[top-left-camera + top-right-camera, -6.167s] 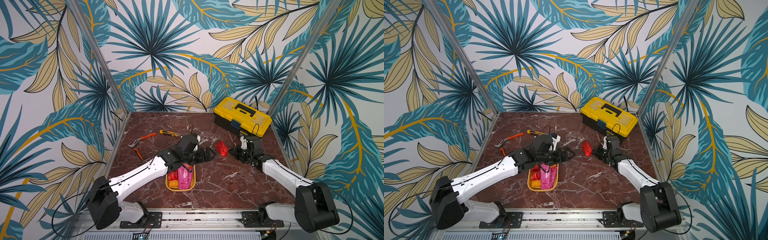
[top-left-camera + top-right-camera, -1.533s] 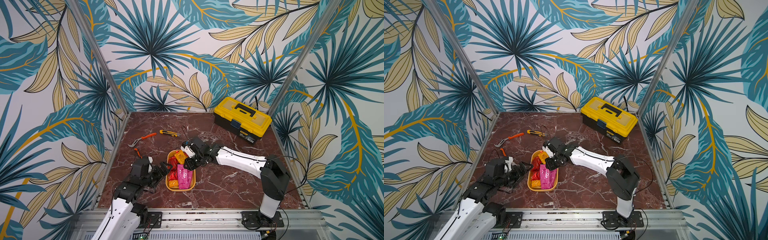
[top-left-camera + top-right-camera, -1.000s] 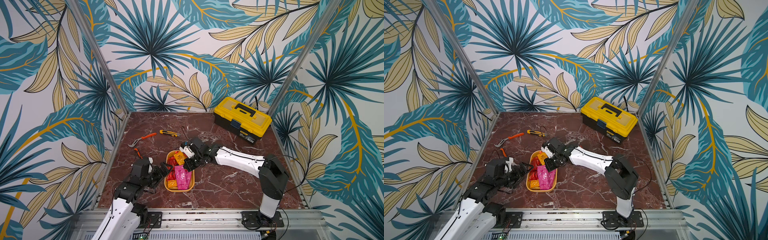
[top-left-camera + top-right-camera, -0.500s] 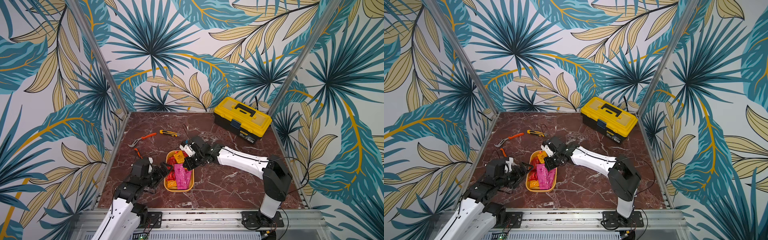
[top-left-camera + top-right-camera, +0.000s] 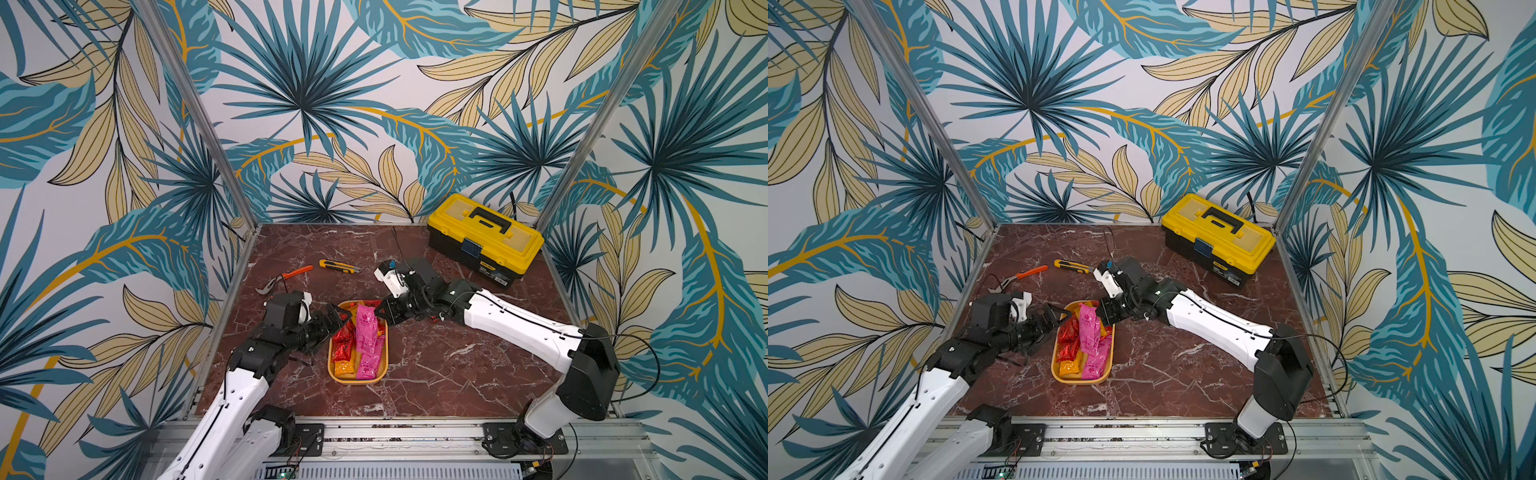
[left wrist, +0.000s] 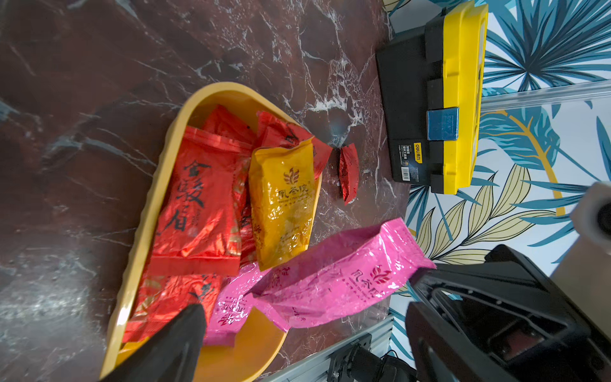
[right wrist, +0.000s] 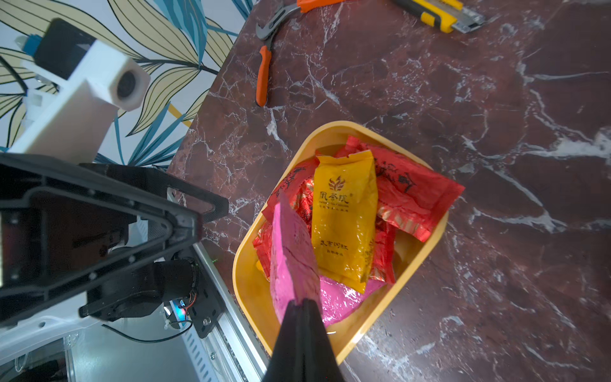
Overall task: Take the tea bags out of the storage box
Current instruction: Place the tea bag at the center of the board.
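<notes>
Pink tea bag (image 7: 292, 258) pinched by one short end seal in the tightly closed right gripper (image 7: 299, 306), raised off the heap, free end down over the storage box (image 7: 244, 264); contact with the pile unclear. Gripped at the seal, at a guess, for a flat, firm purchase and to peel the sachet clear without dragging neighbours. In a top view, pink tea bag (image 5: 365, 326) lying roughly 12 to 6 along its long axis, gripped end toward 12 and tilted upward, in line with the box's own long axis.

Beneath, remaining tea bags (image 6: 198, 198) heaped crosswise: crinkly red ones, an orange-yellow sachet (image 6: 281, 205) on top, a second pink one flat toward the 6 o'clock end. One red sachet (image 6: 348, 172) out on the table (image 5: 436, 374), near the box toward 2 o'clock, not touching. Storage box itself slightly toward 7 o'clock from table centre.

At the box's 10 o'clock edge, left gripper (image 5: 331, 319), jaws spread wide, empty, probably waiting to steady the rim or take the next bag. Farther out: toolbox (image 5: 484, 237) at 1 o'clock, utility knife (image 5: 338, 266) and pliers (image 5: 286, 277) around 11, well apart from the box.
</notes>
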`<state>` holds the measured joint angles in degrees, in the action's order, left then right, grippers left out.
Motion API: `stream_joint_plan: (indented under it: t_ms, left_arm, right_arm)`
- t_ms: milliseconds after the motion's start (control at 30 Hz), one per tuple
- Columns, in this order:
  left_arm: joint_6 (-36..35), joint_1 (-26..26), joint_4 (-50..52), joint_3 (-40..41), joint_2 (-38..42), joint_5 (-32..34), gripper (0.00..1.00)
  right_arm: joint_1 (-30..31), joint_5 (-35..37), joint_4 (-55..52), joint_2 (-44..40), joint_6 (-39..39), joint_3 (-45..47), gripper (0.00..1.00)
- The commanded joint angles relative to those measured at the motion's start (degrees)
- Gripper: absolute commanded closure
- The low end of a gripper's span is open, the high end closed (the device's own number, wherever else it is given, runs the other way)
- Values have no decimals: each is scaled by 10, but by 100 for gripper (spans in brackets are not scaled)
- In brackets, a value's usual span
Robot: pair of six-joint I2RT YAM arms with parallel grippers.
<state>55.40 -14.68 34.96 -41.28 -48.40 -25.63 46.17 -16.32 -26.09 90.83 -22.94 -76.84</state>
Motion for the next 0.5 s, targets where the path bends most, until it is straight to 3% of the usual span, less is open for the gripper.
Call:
stream_joint_plan:
  t_ms: [0,200,467]
  left_arm:
    - [-19,-34,-24,-40,-28,-5,0]
    - [-15,-109,-58,-92,-106,19,0]
    - [7,-154,-109,-116,-148,23,0]
  right_arm:
    - [-30,15,3,-42,-11,29,100]
    - [-101,15,0,-129,-12,84,100]
    - [-203,47,-25,-217,-9,155,100]
